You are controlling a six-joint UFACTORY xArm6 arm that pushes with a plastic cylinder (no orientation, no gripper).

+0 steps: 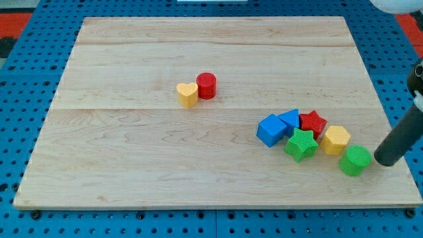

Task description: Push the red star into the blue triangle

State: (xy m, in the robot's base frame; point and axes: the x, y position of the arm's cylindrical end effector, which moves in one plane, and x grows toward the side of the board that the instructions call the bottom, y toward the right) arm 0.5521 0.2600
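Note:
The red star (312,122) lies at the view's lower right, touching the blue triangle (289,119) on its left side. A blue cube (271,129) sits just left of the triangle. A green star (301,145) lies below the red star, and a yellow hexagon block (336,139) lies to the red star's lower right. A green cylinder (355,160) sits further right and lower. My tip (383,160) rests just right of the green cylinder, well to the lower right of the red star.
A yellow heart (187,94) and a red cylinder (206,86) touch each other near the middle of the wooden board (132,165). The board's right edge runs close to my tip, with blue pegboard beyond it.

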